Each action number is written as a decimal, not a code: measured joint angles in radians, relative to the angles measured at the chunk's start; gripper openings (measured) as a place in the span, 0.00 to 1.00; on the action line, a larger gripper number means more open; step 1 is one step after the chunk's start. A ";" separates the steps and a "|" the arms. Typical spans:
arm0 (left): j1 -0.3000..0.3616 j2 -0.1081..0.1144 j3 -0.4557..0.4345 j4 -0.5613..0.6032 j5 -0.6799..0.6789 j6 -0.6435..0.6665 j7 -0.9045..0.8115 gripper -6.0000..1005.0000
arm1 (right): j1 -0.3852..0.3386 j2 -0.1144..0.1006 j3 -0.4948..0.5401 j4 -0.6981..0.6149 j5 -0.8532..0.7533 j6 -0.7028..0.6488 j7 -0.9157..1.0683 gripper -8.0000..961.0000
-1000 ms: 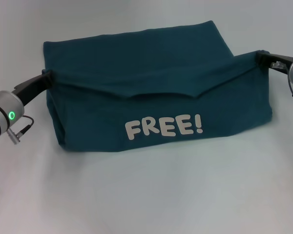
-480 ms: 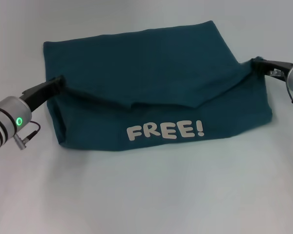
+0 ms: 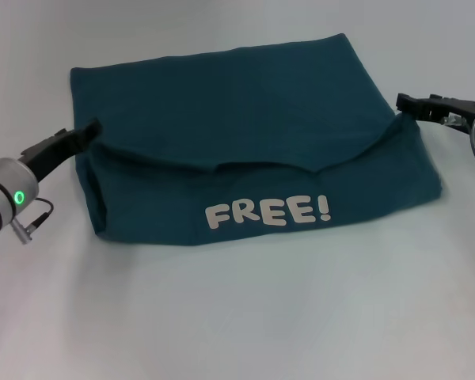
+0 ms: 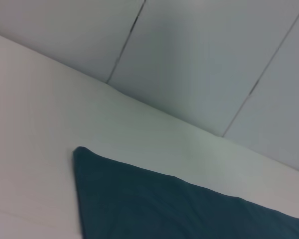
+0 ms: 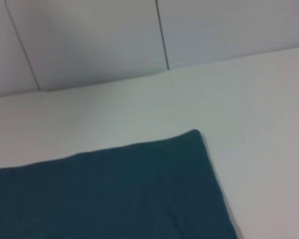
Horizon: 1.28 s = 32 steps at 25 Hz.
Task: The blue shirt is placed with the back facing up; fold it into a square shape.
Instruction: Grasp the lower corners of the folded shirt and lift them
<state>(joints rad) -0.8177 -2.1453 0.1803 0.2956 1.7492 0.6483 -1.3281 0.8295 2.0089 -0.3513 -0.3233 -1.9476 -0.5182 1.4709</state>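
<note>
One shirt (image 3: 245, 134) lies on the counter (image 3: 245, 317), folded into a rough rectangle with its front flap turned up over the back, so the white "FREE!" lettering (image 3: 267, 212) shows near the edge closest to the robot. Two hands flank the shirt. The left hand (image 3: 91, 127) sits at the shirt's left edge, fingertips at the fold; it is opening to let go of the cloth. The right hand (image 3: 408, 103) sits at the shirt's right edge, and it is opening to let go too.
</note>
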 joint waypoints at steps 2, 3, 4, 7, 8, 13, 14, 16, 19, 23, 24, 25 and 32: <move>0.007 0.004 0.005 0.002 0.000 0.005 -0.007 0.49 | -0.008 -0.004 0.000 -0.009 0.000 -0.033 0.012 0.67; 0.013 0.007 0.012 0.004 0.002 0.010 -0.018 0.61 | -0.015 -0.009 0.001 -0.013 -0.001 -0.052 0.022 0.72; 0.023 0.010 0.029 0.009 0.005 0.020 -0.037 0.73 | -0.021 -0.012 0.000 -0.016 -0.003 -0.071 0.034 0.72; 0.065 0.021 0.113 0.034 0.008 0.075 -0.121 0.78 | -0.056 -0.025 -0.021 -0.032 -0.011 -0.149 0.097 0.73; 0.084 0.025 0.150 0.046 0.008 0.108 -0.154 0.80 | -0.070 -0.029 -0.036 -0.039 -0.011 -0.177 0.115 0.73; 0.173 0.029 0.280 0.126 0.009 0.283 -0.247 0.83 | -0.152 -0.047 -0.150 -0.103 -0.011 -0.325 0.269 0.75; 0.192 0.029 0.304 0.145 0.009 0.319 -0.264 0.83 | -0.169 -0.050 -0.173 -0.121 -0.012 -0.353 0.304 0.75; 0.221 0.027 0.335 0.175 0.010 0.368 -0.280 0.83 | -0.198 -0.057 -0.213 -0.158 -0.011 -0.397 0.362 0.74; 0.251 0.025 0.366 0.207 0.011 0.421 -0.285 0.83 | -0.231 -0.075 -0.254 -0.209 -0.012 -0.460 0.443 0.74; 0.269 0.024 0.392 0.221 0.040 0.436 -0.283 0.83 | -0.246 -0.108 -0.266 -0.230 -0.025 -0.520 0.525 0.74; 0.271 0.023 0.394 0.224 0.058 0.437 -0.282 0.83 | -0.247 -0.116 -0.266 -0.231 -0.038 -0.533 0.548 0.74; 0.273 0.022 0.395 0.227 0.076 0.437 -0.280 0.83 | -0.247 -0.128 -0.267 -0.232 -0.062 -0.554 0.585 0.74; 0.282 0.020 0.401 0.247 0.165 0.447 -0.248 0.83 | -0.253 -0.139 -0.256 -0.264 -0.087 -0.601 0.651 0.74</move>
<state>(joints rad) -0.5359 -2.1253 0.5811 0.5426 1.9138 1.0954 -1.5759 0.5768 1.8702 -0.6077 -0.5873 -2.0351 -1.1195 2.1215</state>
